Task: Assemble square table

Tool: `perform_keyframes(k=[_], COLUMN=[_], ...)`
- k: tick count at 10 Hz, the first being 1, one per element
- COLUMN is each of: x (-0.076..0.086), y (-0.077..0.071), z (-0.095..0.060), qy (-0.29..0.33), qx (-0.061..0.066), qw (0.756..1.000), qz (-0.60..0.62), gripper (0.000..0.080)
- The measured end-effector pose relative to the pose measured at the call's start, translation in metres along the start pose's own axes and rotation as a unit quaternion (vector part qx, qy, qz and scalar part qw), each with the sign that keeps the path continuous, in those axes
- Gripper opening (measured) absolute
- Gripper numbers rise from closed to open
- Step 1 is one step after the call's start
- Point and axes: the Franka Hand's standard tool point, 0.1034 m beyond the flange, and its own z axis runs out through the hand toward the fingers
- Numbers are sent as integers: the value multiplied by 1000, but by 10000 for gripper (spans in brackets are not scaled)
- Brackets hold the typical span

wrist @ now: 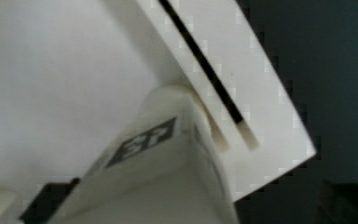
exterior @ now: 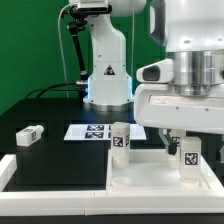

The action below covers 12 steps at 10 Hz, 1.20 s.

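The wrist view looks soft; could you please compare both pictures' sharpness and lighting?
Wrist view: soft throughout, the tag on the leg smeared, the table top nearly featureless white. Exterior view: sharper, evenly lit, a bluish glow at the arm base.

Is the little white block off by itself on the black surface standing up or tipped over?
Tipped over: the lone leg lies lengthwise on the black table, wider than tall, unlike the upright leg.

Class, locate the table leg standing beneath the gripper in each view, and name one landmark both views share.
Exterior view: the leg stands on the square top at the exterior view's right, beneath the gripper.
Wrist view: the leg is close up, against the square top.
Shared landmark: the leg's tag.
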Motion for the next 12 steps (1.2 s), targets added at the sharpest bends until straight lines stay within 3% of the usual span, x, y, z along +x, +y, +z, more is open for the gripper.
perform_keyframes(k=[1,4,5,6,7,10,12], x=[0,0,0,-1,-1,0,3], y=[1,1,1,1,3,3,8], z=[0,1,1,1,2,2,4], qy=[2,1,0,0,-1,0,-14], qx=[-3,-2,0,-1,-2,-2,2], qw=[999,1000,1000,998,996,987,958], qz=[-53,-28,24,62,91,163,286], gripper=[648,622,451,451,291,291,291])
